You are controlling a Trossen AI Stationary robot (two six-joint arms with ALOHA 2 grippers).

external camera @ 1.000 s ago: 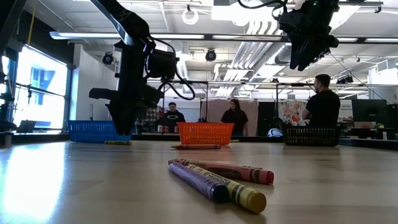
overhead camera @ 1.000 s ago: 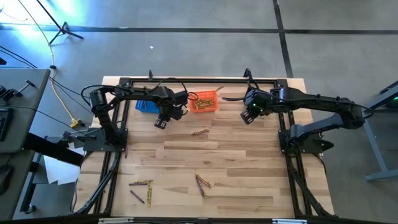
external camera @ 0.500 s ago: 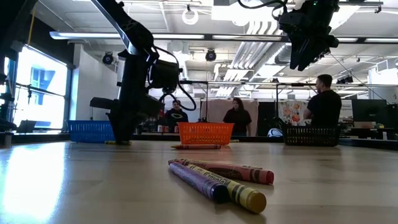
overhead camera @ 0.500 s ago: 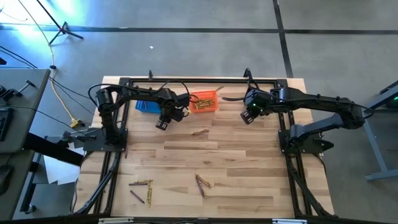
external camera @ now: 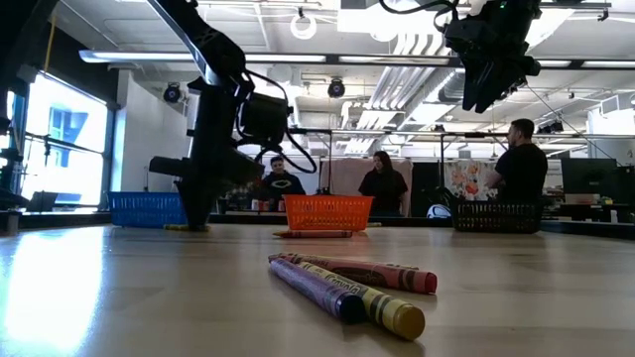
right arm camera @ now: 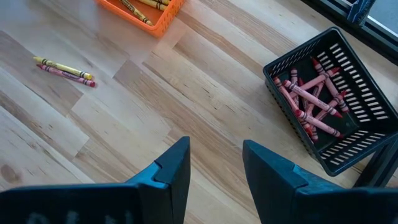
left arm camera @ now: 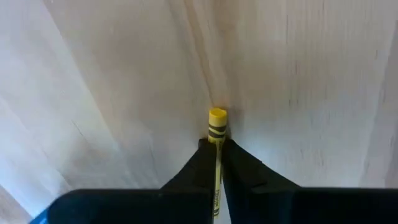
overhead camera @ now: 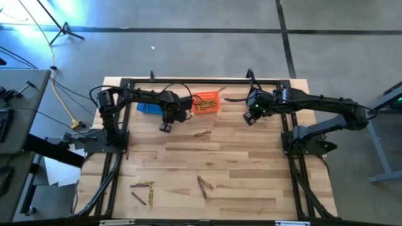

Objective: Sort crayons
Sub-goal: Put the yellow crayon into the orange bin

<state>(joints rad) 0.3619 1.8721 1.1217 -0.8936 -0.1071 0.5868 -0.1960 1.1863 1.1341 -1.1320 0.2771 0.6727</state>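
Presently, the left end effector (left arm camera: pixel 217 163) is lowered to the worktop (overhead camera: pixel 251 163) just in front of the blue basket (overhead camera: pixel 147 108), and its fingers are closed on a yellow crayon (left arm camera: pixel 216 134), whose banded tip is seen projecting past the fingertips in the left wrist view. The right end effector (right arm camera: pixel 216 168) is held well above the worktop near its far right part, with its fingers partly open and nothing between them.

An orange basket (overhead camera: pixel 205 102) holding yellow crayons is set at the far middle of the worktop, and a black basket (right arm camera: pixel 328 101) filled with reddish-pink crayons (right arm camera: pixel 309 99) is seen in the right wrist view. A yellow and a reddish crayon (overhead camera: pixel 202 133) are left lying together in front of the orange basket. Two further small groups of loose crayons are found at the near edge: one near the left (overhead camera: pixel 143 189), one near the middle (overhead camera: pixel 204 184). Three people (external camera: pixel 521 169) are seen in the room beyond the worktop in the low view.
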